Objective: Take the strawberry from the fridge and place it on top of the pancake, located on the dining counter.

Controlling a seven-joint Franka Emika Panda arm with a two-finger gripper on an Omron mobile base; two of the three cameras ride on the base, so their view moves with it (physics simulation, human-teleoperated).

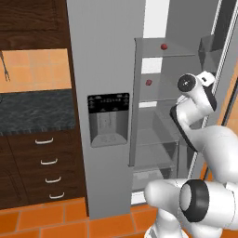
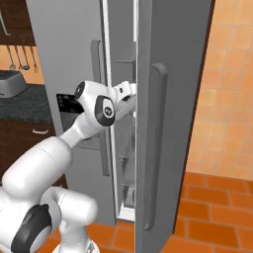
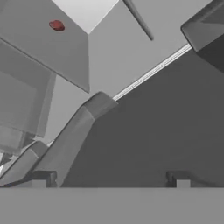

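The grey fridge (image 1: 100, 56) stands with its right door (image 2: 173, 99) swung open and its shelves bare to view. A tiny red strawberry (image 1: 163, 46) lies on an upper shelf, and a second small red berry (image 1: 148, 82) lies on the shelf below; I cannot tell them apart. In the hand view one red berry (image 3: 57, 25) sits far off at the upper left. My gripper (image 3: 111, 181) is open, its dark tips wide apart with nothing between them. The white wrist (image 1: 197, 88) reaches into the fridge opening, right of the berries. The pancake and dining counter are out of view.
The open door with its long handle (image 2: 155, 143) stands close on the arm's right. A black dispenser panel (image 1: 108, 118) is on the shut left door. Dark wood drawers (image 1: 46, 162) under a black counter (image 1: 37, 111) lie left. Door bins (image 3: 205, 30) hang near the hand.
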